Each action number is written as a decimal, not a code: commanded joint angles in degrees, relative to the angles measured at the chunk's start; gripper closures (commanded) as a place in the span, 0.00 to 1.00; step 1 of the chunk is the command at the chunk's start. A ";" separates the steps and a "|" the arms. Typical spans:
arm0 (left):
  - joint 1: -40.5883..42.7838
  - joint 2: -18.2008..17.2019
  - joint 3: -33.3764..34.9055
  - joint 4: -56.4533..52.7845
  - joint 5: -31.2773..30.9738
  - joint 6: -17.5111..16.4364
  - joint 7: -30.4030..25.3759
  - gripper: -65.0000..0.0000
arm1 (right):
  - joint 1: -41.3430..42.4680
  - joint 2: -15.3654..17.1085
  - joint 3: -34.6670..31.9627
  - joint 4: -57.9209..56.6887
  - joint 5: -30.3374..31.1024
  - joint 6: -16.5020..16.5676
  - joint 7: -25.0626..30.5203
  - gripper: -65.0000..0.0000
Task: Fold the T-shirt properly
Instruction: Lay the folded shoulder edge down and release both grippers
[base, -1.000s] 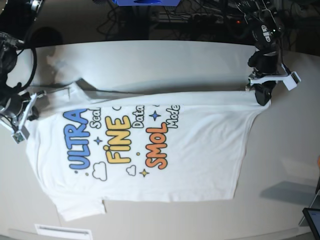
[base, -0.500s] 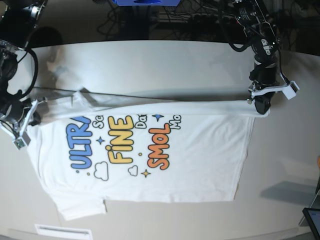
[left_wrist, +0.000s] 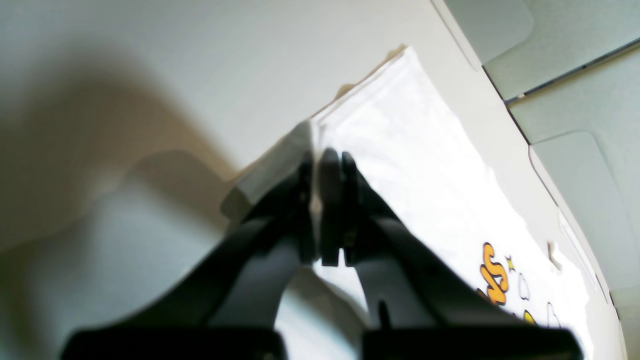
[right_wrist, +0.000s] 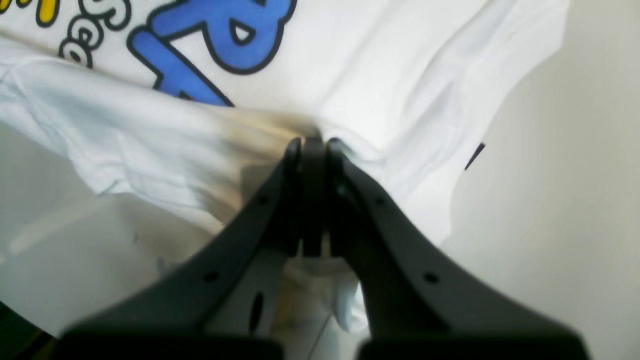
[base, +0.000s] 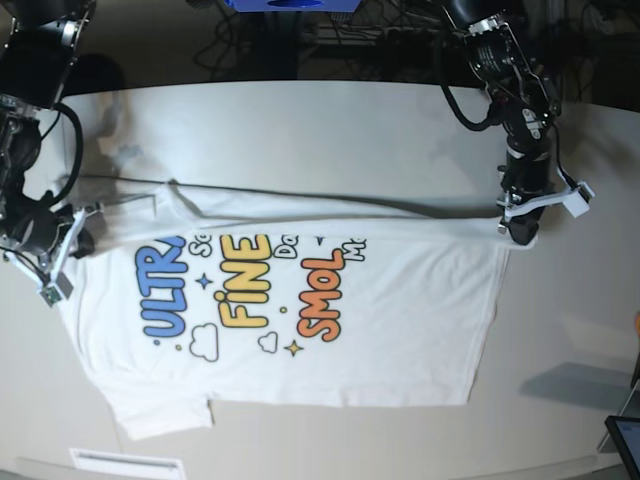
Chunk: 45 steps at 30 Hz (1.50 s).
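The white T-shirt (base: 380, 310) lies print-up on the table, its blue, yellow and orange letters showing. Its far long edge is raised and doubled over toward the near side, hiding the tops of the letters. My left gripper (base: 520, 230) is shut on the hem corner at the right end. In the left wrist view its fingers (left_wrist: 324, 160) pinch a white fabric fold (left_wrist: 425, 165). My right gripper (base: 78, 238) is shut on the shoulder end at the left. The right wrist view shows it (right_wrist: 312, 146) clamping bunched cloth just below the blue letters (right_wrist: 225, 40).
The pale table (base: 300, 130) runs beyond the shirt on the far side. A white strip (base: 125, 463) lies at the near left edge, and a dark screen corner (base: 625, 440) at the near right. Cables (base: 400, 40) hang behind the table.
Both grippers have moved toward the near side with the shirt's far edge. The fold now covers more of the print's top row, and the edge stays stretched between them.
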 joint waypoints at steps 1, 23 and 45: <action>-0.89 -0.53 -0.13 -0.03 -0.36 -0.12 -1.32 1.00 | 1.43 1.14 -0.41 0.16 0.51 0.01 1.41 1.00; -12.49 -0.88 -0.22 -14.45 0.07 -0.12 -1.59 1.00 | 6.09 2.28 -4.01 -12.06 0.42 0.01 6.51 1.00; -18.12 -6.24 -0.04 -17.70 0.07 -0.12 -1.59 0.70 | 9.43 2.28 -4.10 -13.64 0.42 0.01 15.57 0.53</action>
